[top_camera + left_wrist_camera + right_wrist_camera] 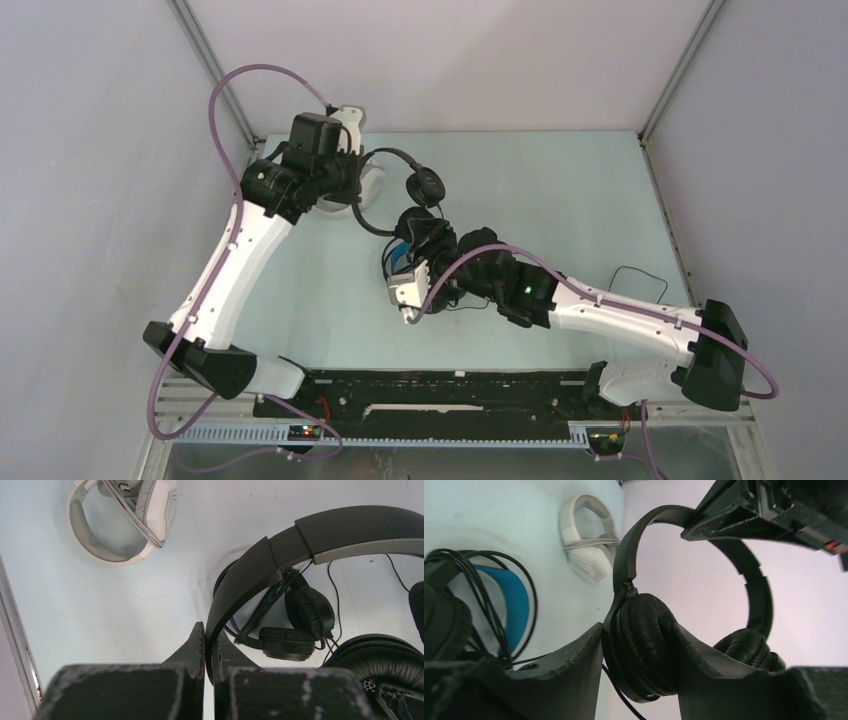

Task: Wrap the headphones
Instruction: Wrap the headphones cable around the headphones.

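White headphones (586, 565) lie flat on the bench (560, 190) by the far-left corner post (215, 70). Grey cable is wound across the cups, so that set looks done and parked out of the work area.

Left gripper (206, 635) sits just beside them, jaws together and clamped on the band of the slim black headphones (644, 605), holding that set off the bench. It reads as an anchor: band fixed so the other arm can work the cord.

Centre: the black-and-blue headphones (509, 597) lie on the bench close under the held set, cord bundled over the band. They also look wrapped. They sit near enough to snag a swinging cord.

Right gripper (639, 632) straddles one ear cup of the slim set, a finger against each side. It looks like a grip steadying that end. The slim set spans both arms in mid-air over the middle of the bench.

Right: a thin loose cable (640, 268) lies on the bench beside the right forearm. It is probably the slim set's cord, but the link can't be traced. Judgement: wrapping of this set has not begun.

Room: the far-right part of the bench is open, the best space to sweep the cord. The left side is tight with wall, post and white set. The right post (670, 80) and wall bound the right elbow.
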`<state>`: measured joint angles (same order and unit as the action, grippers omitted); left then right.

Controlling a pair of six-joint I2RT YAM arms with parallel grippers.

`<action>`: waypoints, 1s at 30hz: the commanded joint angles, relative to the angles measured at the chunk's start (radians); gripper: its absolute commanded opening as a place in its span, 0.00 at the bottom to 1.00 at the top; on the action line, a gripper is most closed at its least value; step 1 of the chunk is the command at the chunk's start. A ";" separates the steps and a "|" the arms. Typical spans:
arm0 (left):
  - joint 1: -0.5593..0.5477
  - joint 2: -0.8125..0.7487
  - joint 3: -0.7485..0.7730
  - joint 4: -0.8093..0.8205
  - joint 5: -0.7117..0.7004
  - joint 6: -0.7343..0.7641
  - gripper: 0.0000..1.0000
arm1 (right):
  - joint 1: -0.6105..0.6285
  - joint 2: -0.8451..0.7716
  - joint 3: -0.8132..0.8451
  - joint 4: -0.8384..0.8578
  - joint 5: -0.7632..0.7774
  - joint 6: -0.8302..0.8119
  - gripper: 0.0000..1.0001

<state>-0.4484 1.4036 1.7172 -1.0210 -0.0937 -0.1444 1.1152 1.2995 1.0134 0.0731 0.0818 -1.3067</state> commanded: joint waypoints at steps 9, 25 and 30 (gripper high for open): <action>-0.018 -0.107 -0.088 0.176 -0.015 0.040 0.00 | -0.061 0.025 0.124 -0.097 -0.116 0.405 0.39; -0.079 -0.261 -0.253 0.458 -0.063 0.075 0.00 | -0.121 0.091 0.240 -0.240 -0.145 0.699 0.31; -0.088 -0.277 -0.277 0.481 -0.010 0.097 0.00 | -0.131 0.092 0.240 -0.233 -0.184 0.713 0.30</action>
<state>-0.5213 1.1751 1.4555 -0.6552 -0.1772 -0.0521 1.0023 1.3869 1.2179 -0.1478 -0.0860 -0.6525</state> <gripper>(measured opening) 0.023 0.394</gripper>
